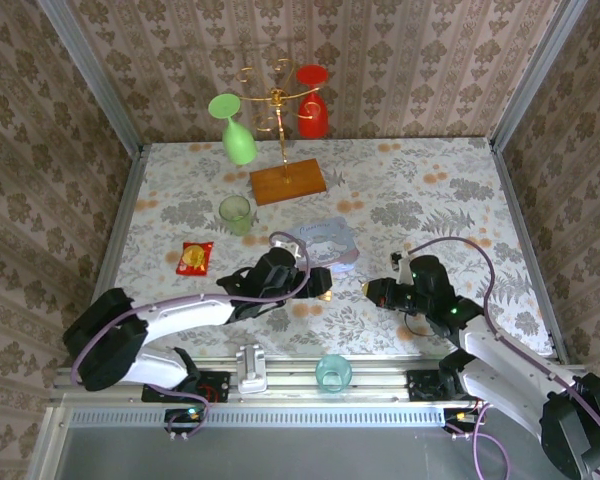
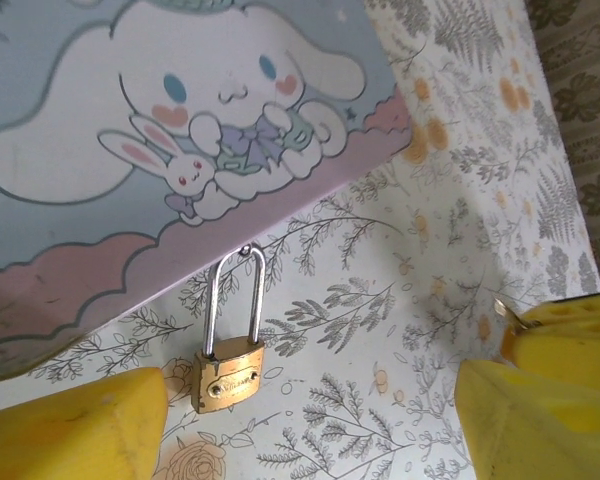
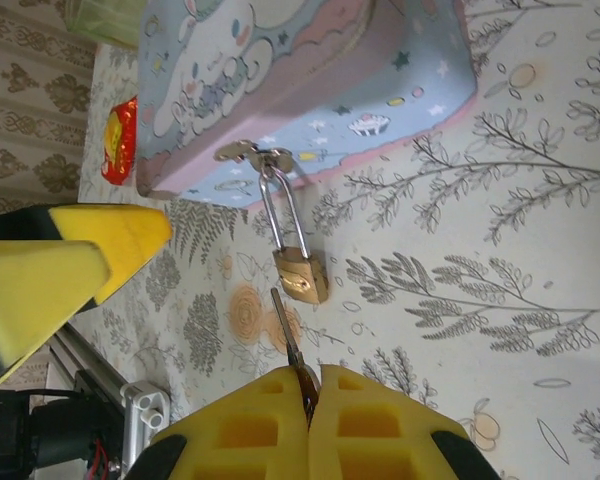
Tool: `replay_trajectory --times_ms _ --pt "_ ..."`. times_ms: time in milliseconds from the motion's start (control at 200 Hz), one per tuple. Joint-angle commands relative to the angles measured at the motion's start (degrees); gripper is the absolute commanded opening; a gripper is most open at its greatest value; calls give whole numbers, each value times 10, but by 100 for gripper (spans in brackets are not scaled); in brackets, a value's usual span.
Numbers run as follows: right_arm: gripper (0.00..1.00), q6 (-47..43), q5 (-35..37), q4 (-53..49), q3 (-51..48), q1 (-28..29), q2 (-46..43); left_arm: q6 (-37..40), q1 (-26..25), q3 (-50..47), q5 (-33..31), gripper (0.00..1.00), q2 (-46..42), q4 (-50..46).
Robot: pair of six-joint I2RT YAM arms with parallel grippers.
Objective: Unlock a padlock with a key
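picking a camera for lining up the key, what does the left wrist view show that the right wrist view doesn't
Left wrist, not right wrist: the broad stamped face of the small brass-gold padlock, between the yellow fingers of the open left gripper. Right wrist, not left wrist: the key's tip right by the padlock; a flat red-and-gold packet. Both: the thin dark metal key pinched in the shut right gripper; the padlock hooked by its silvery shackle to the pale blue cartoon tin, on the floral cloth.
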Motion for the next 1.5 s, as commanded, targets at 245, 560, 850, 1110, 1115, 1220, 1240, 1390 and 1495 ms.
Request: replay_trajectory --times_ms 245,560,850,1110,1115,1220,1240,1390,1495 --pt "0 -7 -3 23 -18 -4 -4 49 -5 33 -64 75 75 5" --pt "0 -7 -6 30 -15 -4 6 57 21 6 -56 63 89 56" --pt "0 2 -1 40 -27 -3 -1 15 6 1 -46 59 156 150" --pt "0 4 3 53 -31 -3 2 -2 3 -31 -51 51 187 228" --pt "0 4 3 53 -31 -3 3 -3 4 -31 -51 51 188 230" --pt "0 6 2 59 -32 -3 7 -9 6 -28 -41 49 196 238" --pt "0 7 2 61 -34 -3 7 -7 5 -27 -43 49 195 235" --pt "0 10 5 72 -39 -3 13 2 6 -22 -45 46 199 229" --pt "0 12 5 76 -40 -3 16 -15 13 -25 -28 44 226 262"
